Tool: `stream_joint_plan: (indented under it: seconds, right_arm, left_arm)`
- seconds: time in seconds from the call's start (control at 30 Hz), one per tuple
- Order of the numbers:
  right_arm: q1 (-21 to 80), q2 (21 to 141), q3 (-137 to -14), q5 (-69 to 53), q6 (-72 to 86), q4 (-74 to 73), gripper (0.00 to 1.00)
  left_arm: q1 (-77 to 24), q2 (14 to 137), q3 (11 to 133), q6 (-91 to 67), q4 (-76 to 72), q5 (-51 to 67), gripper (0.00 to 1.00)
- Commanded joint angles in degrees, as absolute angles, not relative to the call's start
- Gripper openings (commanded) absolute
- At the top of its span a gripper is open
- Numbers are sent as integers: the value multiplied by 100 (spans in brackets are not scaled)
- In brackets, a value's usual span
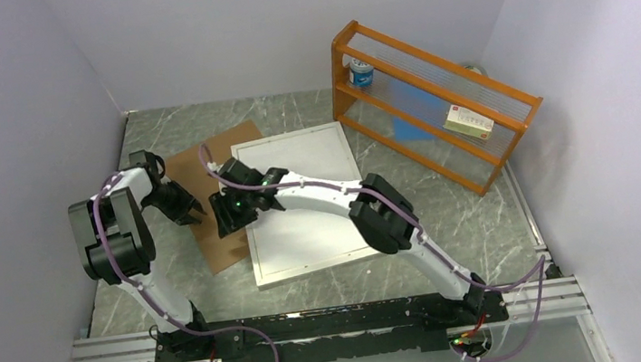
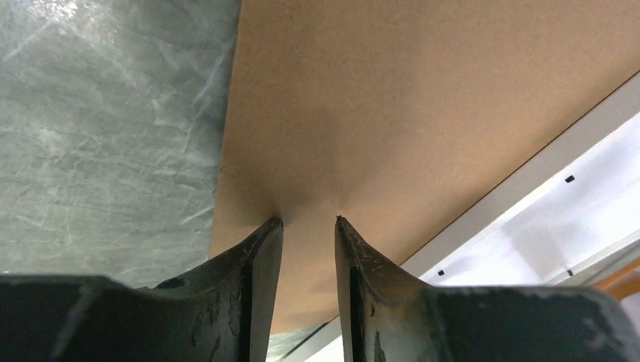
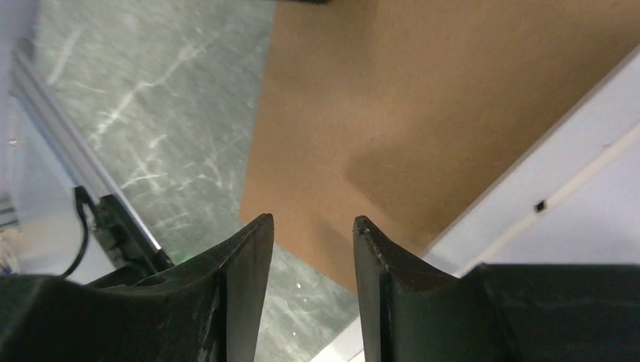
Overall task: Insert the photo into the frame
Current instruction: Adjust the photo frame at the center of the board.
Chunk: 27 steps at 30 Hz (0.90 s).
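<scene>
top view: shows the frame [image 1: 318, 267] flat at mid-worktop [image 1: 476, 218], long axis running away from the arm bases, with the board [image 1: 235, 143] lying along its left border. finds both hands low over that board, the left hand [image 1: 190, 207] by its outer edge and the right hand [image 1: 231, 214] nearer the frame. shows no photo anywhere; cannot tell whether under the board or already inside the frame.

left wrist: looks down past fingers part open, tips at the board [image 2: 423, 98] close to its worktop-side edge, nothing between them. places the frame [image 2: 528, 170] off to the right.

right wrist: looks past fingers part open and empty, over the board's [image 3: 453, 90] near corner, with the frame border [image 3: 558, 151] just to the right.

likely calls for finding the photo first, perhaps by lifting the board.
</scene>
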<state>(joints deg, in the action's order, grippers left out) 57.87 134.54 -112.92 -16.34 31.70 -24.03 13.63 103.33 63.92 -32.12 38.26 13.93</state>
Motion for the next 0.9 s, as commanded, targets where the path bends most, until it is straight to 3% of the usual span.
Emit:
stream_joint_plan:
  seconds: [0.0,0.23,0.4,0.87]
  right_arm:
    - [5996,13804,-11908,-1023,3227,-3231,48]
    - [6004,13805,-11761,37,3417,-3926,54]
    - [6004,13698,-11627,933,3502,-4416,66]
    - [6080,13797,-11643,1945,3405,-4963,82]
  left_arm:
    - [1592,10727,6565,-3053,4053,1249,39]
    - [1967,10784,6689,-3020,3993,1385,41]
    - [2080,10907,6774,-3065,3924,1470,43]
    - [2214,10846,6902,-3041,4087,1026,52]
